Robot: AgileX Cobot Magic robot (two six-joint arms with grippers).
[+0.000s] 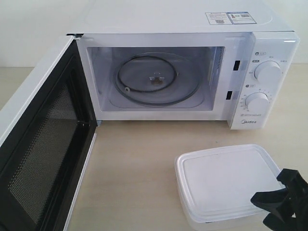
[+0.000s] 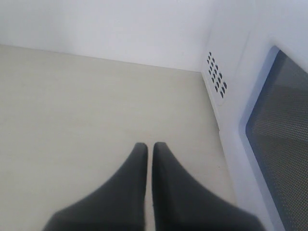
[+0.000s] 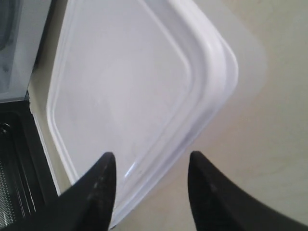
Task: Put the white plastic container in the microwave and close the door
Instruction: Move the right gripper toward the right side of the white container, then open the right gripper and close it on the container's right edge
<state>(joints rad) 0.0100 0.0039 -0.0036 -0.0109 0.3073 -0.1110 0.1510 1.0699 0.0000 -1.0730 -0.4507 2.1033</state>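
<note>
The white plastic container lies lidded on the table in front of the microwave, toward the right. The microwave's door is swung wide open to the left, its black mesh inner face showing, and the glass turntable is bare. My right gripper is open at the container's near right corner. In the right wrist view the container has its rim between the open gripper, one finger over the lid, the other over the table. My left gripper is shut on nothing, beside the door's outer face.
Two round dials sit on the microwave's right panel. A vented white side wall stands close to the left gripper. Beige tabletop stretches between the open door and the container.
</note>
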